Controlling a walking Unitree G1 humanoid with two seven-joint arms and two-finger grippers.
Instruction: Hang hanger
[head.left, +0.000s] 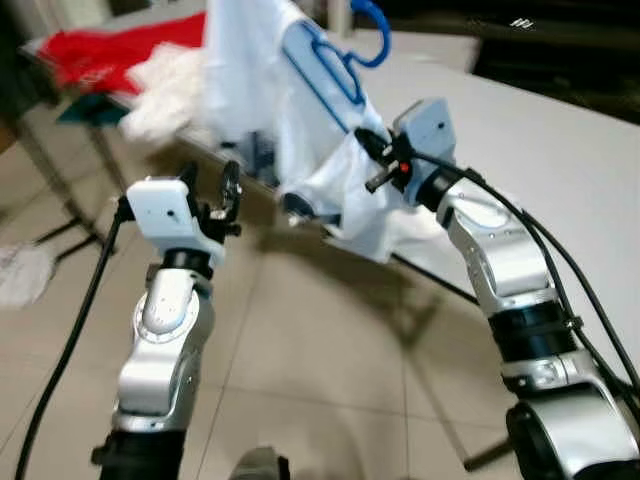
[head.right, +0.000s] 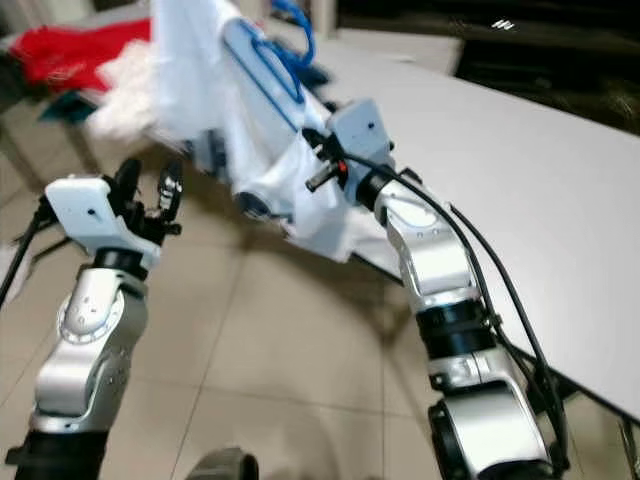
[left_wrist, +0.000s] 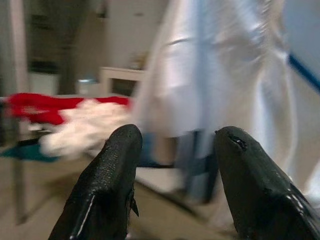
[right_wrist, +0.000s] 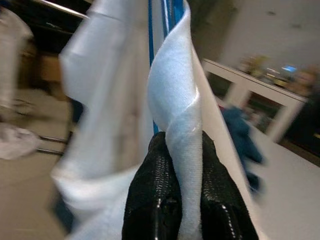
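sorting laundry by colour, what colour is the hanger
Blue; the hanger shows best in the left eye view.

Dim indoor light, motion blur across every view.

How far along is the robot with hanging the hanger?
Done: the white garment sits on the blue hanger, lifted above the table. In hand: the right gripper pinches the fabric; the left gripper waits open. Left: hooking the hanger somewhere.

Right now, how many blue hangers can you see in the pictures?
1. The blue hanger is inside the white garment, held up above the table edge by the right gripper, which pinches the fabric. More hangers may be hidden under the clothes pile.
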